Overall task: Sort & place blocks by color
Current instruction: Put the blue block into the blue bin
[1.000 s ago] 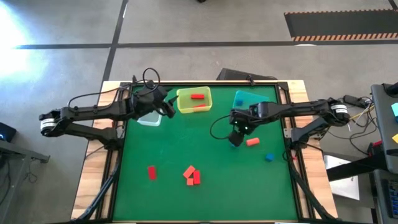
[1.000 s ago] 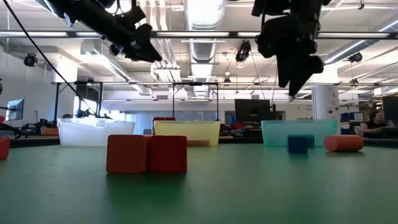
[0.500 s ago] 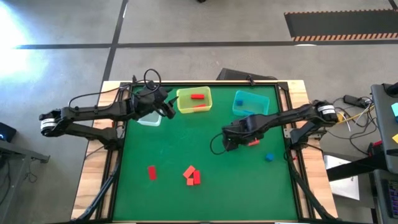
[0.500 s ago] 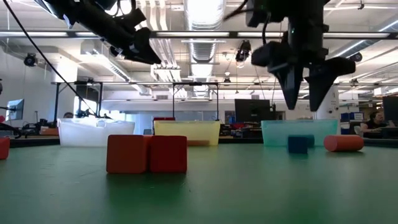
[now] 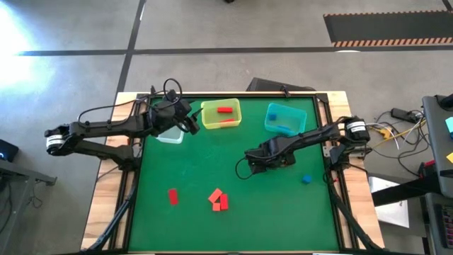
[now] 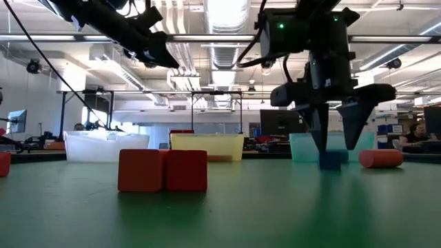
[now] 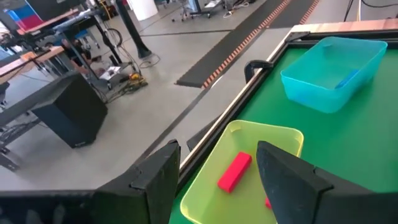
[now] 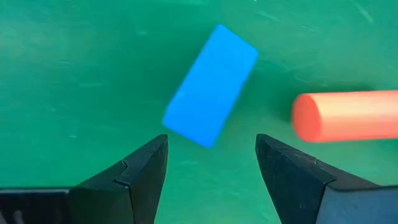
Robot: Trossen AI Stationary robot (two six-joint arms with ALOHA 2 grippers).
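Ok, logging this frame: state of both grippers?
Left gripper: open, empty, above the yellow bin.
Right gripper: open, empty, over a blue block.

The table [image 5: 233,227] is covered in plain green, edged with pale wood. On it lie red and orange-red blocks [image 5: 218,200], one red bar [image 5: 173,196] apart, two blue blocks [image 8: 211,86] and an orange-red cylinder [image 8: 347,116]. The bins are translucent: a clear one [image 5: 170,136], a yellow one [image 5: 210,117] holding red blocks [image 7: 234,172], and a teal one [image 5: 274,121]. Both arms are dark. The floor [image 5: 233,42] is grey with dark lines and an orange-striped black mat [image 5: 386,28].
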